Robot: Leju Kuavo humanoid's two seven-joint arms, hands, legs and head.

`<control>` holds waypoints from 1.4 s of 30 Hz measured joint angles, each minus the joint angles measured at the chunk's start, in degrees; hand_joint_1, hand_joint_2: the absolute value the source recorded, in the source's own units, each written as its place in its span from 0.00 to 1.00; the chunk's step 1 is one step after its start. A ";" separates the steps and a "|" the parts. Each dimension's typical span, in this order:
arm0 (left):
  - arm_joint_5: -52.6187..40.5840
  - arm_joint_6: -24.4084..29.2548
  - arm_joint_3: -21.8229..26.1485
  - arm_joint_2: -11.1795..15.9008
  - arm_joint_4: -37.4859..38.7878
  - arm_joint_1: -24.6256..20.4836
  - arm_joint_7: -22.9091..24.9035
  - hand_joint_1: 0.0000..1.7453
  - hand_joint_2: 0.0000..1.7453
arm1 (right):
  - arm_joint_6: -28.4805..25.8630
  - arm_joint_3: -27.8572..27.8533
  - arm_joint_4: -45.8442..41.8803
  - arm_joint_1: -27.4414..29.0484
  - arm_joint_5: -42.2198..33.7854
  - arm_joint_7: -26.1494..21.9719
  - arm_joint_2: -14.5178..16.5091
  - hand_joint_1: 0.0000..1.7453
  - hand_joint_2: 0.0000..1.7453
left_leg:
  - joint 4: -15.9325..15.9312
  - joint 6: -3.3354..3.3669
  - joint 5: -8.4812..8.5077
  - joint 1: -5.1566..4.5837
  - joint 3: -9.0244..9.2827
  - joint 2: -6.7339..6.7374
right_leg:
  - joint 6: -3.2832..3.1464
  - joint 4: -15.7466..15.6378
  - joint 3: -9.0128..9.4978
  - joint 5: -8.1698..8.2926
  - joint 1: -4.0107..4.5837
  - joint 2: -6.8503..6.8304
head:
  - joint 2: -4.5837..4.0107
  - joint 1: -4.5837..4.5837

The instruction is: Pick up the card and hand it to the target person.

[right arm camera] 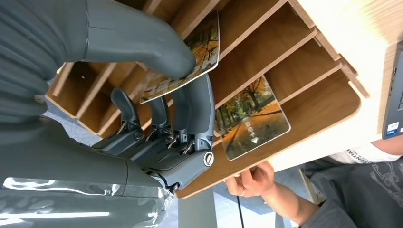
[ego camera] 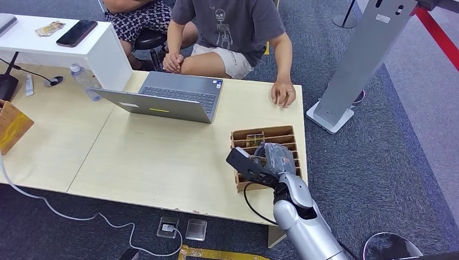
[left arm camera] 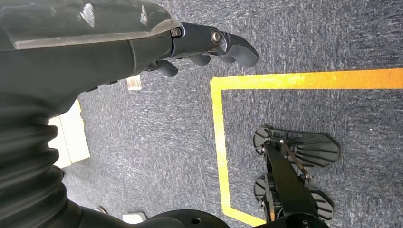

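Note:
A wooden slotted card holder [ego camera: 241,138] stands near the table's right edge, and my right hand [ego camera: 277,156] reaches down into it. In the right wrist view, the thumb [right arm camera: 157,45] and fingers [right arm camera: 192,111] of that hand [right arm camera: 157,118] pinch a card [right arm camera: 206,45] printed with autumn trees, still between the holder's dividers [right arm camera: 266,52]. A second, similar card [right arm camera: 250,119] lies in a neighbouring slot. The target person [ego camera: 233,27] sits across the table with one hand [ego camera: 283,93] resting on it. My left hand [left arm camera: 209,42] hangs over the carpet, holding nothing, its fingers loosely bent.
An open grey laptop [ego camera: 168,100] stands in front of the person, with a water bottle [ego camera: 85,81] to its left. A white shelf [ego camera: 97,51] carries a phone [ego camera: 77,32]. A grey stand [ego camera: 357,70] rises right of the table. Cables trail over the table's front edge.

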 joint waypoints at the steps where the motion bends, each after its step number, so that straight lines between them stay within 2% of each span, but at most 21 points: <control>1: -0.03 -0.01 0.00 0.00 0.00 0.00 -0.01 0.00 1.00 | -0.01 -0.01 0.00 -0.01 0.01 0.00 0.00 0.84 1.00 | 0.00 0.00 0.00 0.00 0.00 0.00 | 0.00 0.00 0.00 0.00 0.00 0.00 | 0.00 0.01; 16: 0.97 1.04 -0.07 0.00 0.00 0.02 -1.02 0.00 1.00 | -0.33 -0.03 -1.21 0.20 0.77 -0.50 -0.20 0.84 1.00 | 0.00 0.00 0.00 0.00 0.00 0.00 | 0.00 0.00 -0.01 0.00 0.00 0.00 | 0.00 0.01; 23: 1.28 1.16 -0.07 0.00 0.00 0.11 -1.00 0.00 1.00 | 1.78 -0.71 -10.40 0.21 3.67 0.74 -1.52 0.84 1.00 | 0.00 0.00 0.00 0.00 0.00 0.01 | 0.00 0.00 -0.02 0.00 0.00 0.01 | 0.00 0.00; 27: 1.29 1.18 -0.07 -0.01 0.00 0.15 -1.08 0.00 1.00 | 3.62 -1.46 -16.27 -1.57 4.72 1.09 -2.42 0.84 1.00 | 0.00 0.00 0.00 0.00 0.01 0.04 | -0.01 0.00 -0.01 0.01 0.00 0.03 | 0.00 0.01; 32: 1.23 1.17 -0.07 -0.02 0.00 0.13 -1.62 0.00 1.00 | 5.84 -1.76 -20.20 -6.59 4.22 0.62 -3.28 0.84 1.00 | 0.01 0.00 0.01 0.00 0.00 0.04 | -0.01 0.01 0.00 0.02 0.00 0.03 | 0.00 -0.01; 36: 0.96 0.83 -0.07 -0.02 0.00 0.08 -1.94 0.00 1.00 | 6.41 -1.73 -19.22 -12.69 2.45 -2.08 -3.48 0.84 1.00 | 0.00 0.00 0.01 0.00 -0.06 0.03 | -0.01 0.03 -0.01 0.02 0.00 0.03 | 0.00 0.00; 42: 0.91 0.48 -0.07 0.04 0.00 -0.28 -2.57 0.00 1.00 | 0.45 0.01 -3.03 -26.76 1.95 -9.97 -1.82 0.84 1.00 | 0.00 0.00 0.04 0.00 -0.10 -0.10 | -0.01 0.06 -0.01 0.02 0.00 -0.08 | 0.00 -0.04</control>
